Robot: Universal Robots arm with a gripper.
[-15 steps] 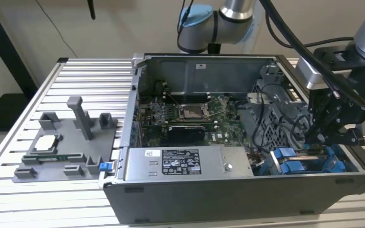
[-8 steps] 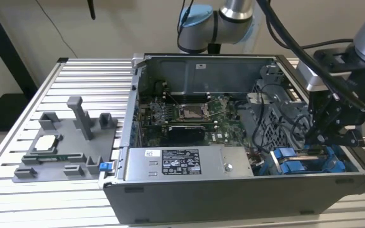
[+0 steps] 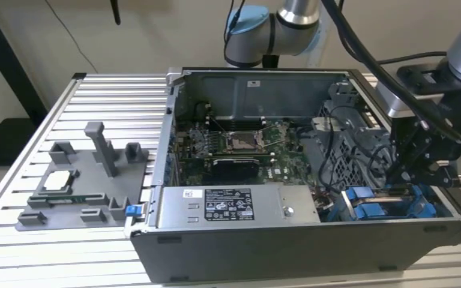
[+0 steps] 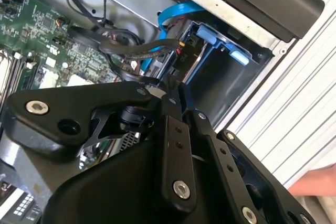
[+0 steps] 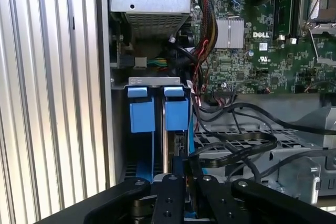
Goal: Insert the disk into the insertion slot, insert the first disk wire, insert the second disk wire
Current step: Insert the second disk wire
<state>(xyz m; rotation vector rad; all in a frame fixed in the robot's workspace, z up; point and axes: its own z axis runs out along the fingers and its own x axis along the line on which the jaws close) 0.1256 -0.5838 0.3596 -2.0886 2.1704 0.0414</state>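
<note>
Ribbed aluminium table (image 3: 22,240) carries an open computer case (image 3: 295,252) and a grey parts tray (image 3: 86,180) on the exterior view's left. In this exterior view the claw (image 3: 422,171) hangs low over the corner of the case on the exterior view's right, just above the blue carrier frames (image 3: 374,207) in the drive cage. A power supply box (image 3: 230,207) sits just beside them.

Second wrist view: the claw (image 4: 170,85) looks pressed together on a dark connector at the end of a black cable (image 4: 121,48), right at the mouth of the slot (image 4: 220,85). A flat blue cable (image 4: 176,14) curves nearby. A fingertip of a person (image 4: 315,182) shows at the edge, over the table.

First wrist view: the disk (image 5: 176,145) stands on edge in the slot, its blue handle (image 5: 176,114) beside a second blue handle (image 5: 142,114); the metal body is mostly hidden.

Judgement: the drive is stiff, fairly heavy and shock-sensitive, best held by the blue frame. The wire is light and floppy, so take it by the rigid plug, not the cord.
</note>
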